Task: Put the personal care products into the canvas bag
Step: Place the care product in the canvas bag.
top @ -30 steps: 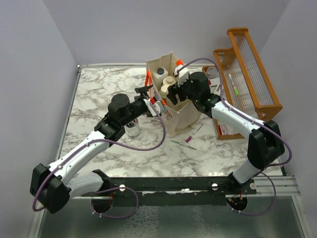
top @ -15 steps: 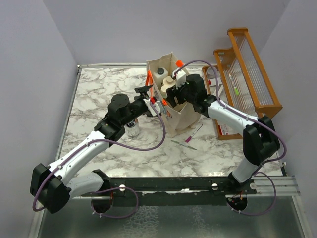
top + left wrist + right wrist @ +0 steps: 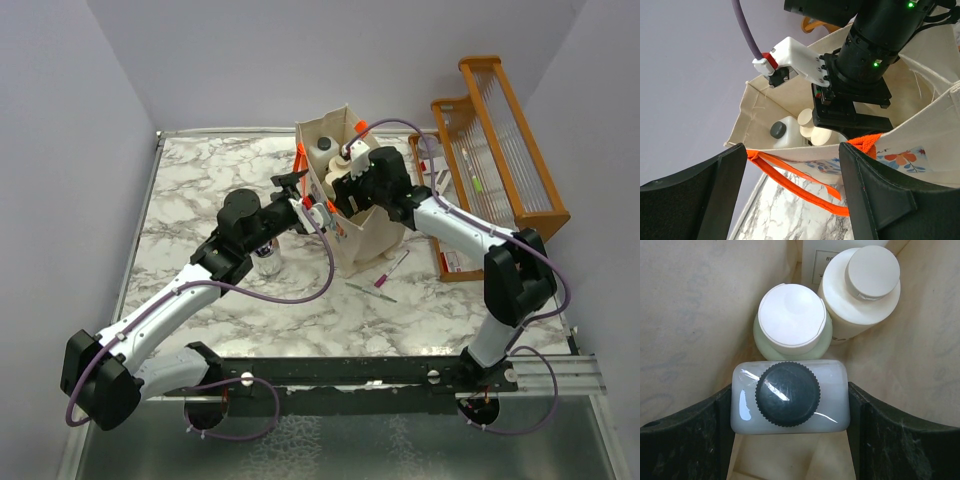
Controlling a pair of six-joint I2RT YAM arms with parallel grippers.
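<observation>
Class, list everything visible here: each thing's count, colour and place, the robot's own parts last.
canvas tote bag: one, beige with orange handles, upright mid-table.
white bottle with grey cap: one, in the bag.
white bottle with dark ribbed cap: one, in the bag.
pale green bottle and beige bottle, cream caps: one each, in the bag.
short clear bottle with chrome cap: one, on the table left of the bag.
wooden slatted rack: one, orange, right of the bag.
pink pen: one, on the table by the bag.
marble table: one, white-grey.
left gripper: open, at the bag's rim.
right gripper: shut on the ribbed-cap bottle.
</observation>
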